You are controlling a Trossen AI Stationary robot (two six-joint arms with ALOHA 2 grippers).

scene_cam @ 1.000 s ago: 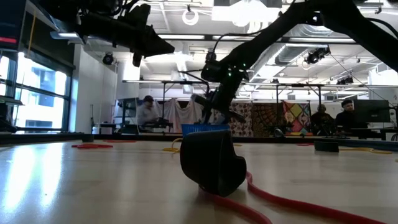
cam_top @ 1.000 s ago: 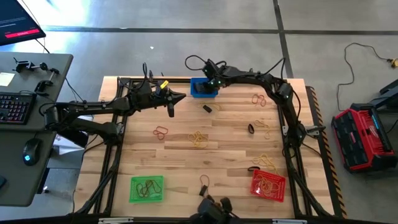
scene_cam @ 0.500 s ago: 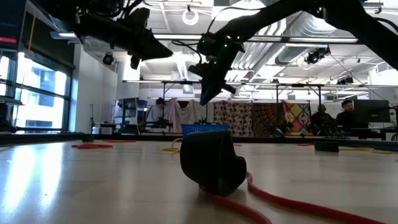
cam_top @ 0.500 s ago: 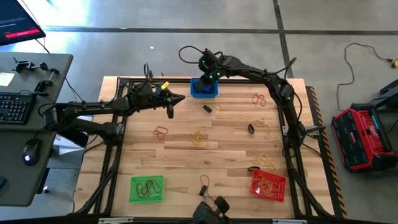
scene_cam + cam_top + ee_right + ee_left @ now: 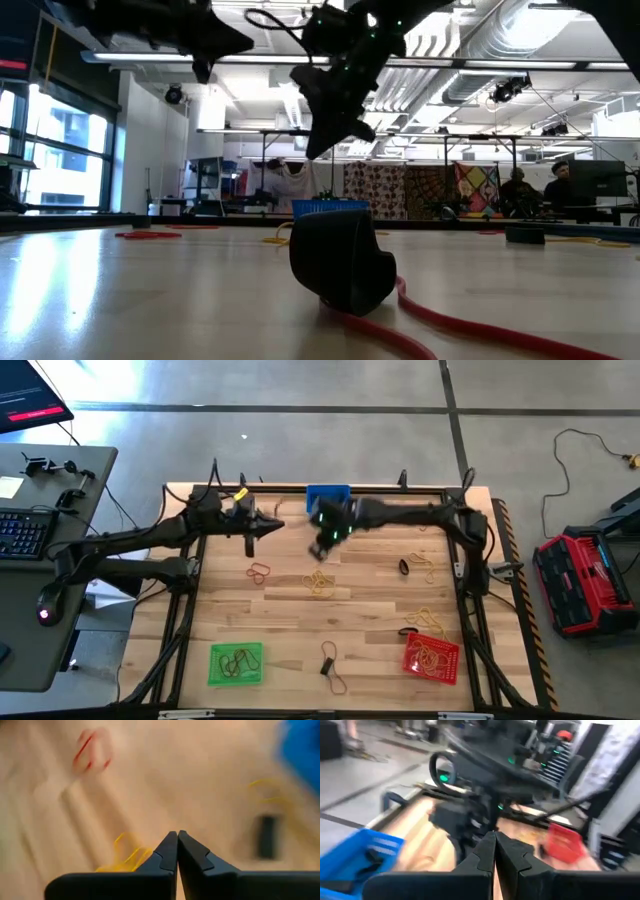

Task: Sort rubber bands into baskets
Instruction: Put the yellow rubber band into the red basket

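My right gripper (image 5: pixel 318 548) (image 5: pixel 177 842) hangs shut and empty above the table's middle, just near of the blue basket (image 5: pixel 328 494). Below it lie yellow rubber bands (image 5: pixel 320 583) (image 5: pixel 127 859) and a red band (image 5: pixel 259 571) (image 5: pixel 90 749), flat on the wood. My left gripper (image 5: pixel 272 526) (image 5: pixel 494 842) is shut and empty too, held above the table's far left part. The green basket (image 5: pixel 237 663) and the red basket (image 5: pixel 431 657) stand at the near edge with bands inside.
More bands lie scattered: a black one (image 5: pixel 404 567), orange ones (image 5: pixel 415 520), yellow ones (image 5: pixel 426 618), and a black and red pair (image 5: pixel 330 658) (image 5: pixel 345 262) near the front edge. A small black piece (image 5: pixel 267 833) lies near the blue basket. A desk with a keyboard (image 5: pixel 25 530) stands left.
My right gripper has swung from over the blue basket up and toward the table's near edge, rolling as it went, and has shut with nothing in it. My left gripper has drawn back a little toward the table's left edge and risen slightly.
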